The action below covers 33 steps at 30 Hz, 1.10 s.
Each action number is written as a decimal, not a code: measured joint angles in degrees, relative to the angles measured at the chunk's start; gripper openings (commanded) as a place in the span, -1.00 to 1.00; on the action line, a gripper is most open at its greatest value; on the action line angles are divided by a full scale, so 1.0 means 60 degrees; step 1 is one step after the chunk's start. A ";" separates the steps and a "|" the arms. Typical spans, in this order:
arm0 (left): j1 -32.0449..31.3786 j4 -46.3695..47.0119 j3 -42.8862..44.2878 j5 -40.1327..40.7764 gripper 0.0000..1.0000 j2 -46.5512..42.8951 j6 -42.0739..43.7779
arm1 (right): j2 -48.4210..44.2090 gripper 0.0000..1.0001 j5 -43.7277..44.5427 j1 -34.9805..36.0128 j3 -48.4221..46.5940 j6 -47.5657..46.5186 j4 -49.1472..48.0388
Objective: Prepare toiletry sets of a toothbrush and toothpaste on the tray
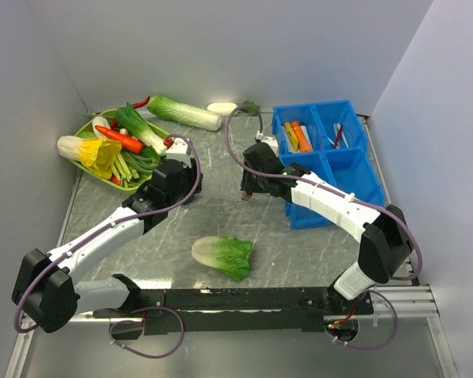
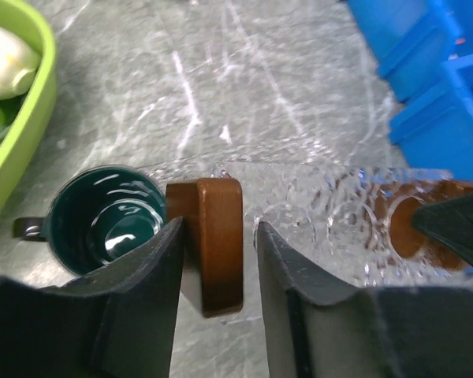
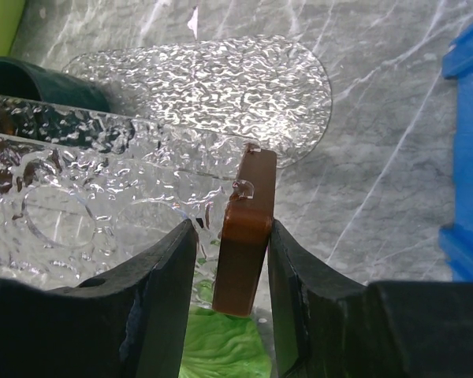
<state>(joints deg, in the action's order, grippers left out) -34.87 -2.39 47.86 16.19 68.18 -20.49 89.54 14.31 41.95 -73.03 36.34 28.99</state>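
Grey table (image 1: pixel 221 224); clear tray (image 2: pixel 323 201), long axis left-right; right jaws tight on one handle, left jaws opening at the other

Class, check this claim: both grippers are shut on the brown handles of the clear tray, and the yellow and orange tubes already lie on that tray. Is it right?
No. The tubes lie in the blue bin's far left compartment, not on the tray; the top view shows it. Only the right gripper clamps a brown handle; the left gripper is opening at the other.
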 measured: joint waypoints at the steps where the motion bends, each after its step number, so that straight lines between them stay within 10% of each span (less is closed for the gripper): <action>1: -0.0011 0.0047 0.0000 -0.0055 -0.02 -0.0018 -0.0015 | -0.0058 -1.00 -0.0095 -0.0084 0.0095 -0.0007 -0.0073; 20: -0.0189 0.0583 0.0000 -0.0885 0.96 -0.0521 -0.0007 | -0.0091 -1.00 -0.0572 -0.0947 0.0488 -0.0896 -0.0535; 33: -0.0189 0.1333 -0.0605 0.0044 0.93 -0.2907 0.0801 | 0.0758 -1.00 -0.1716 -0.1566 -0.0437 -0.2361 0.0080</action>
<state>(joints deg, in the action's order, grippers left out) -36.01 5.61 44.23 16.45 50.74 -15.68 94.08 4.01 32.56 -75.66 22.17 29.47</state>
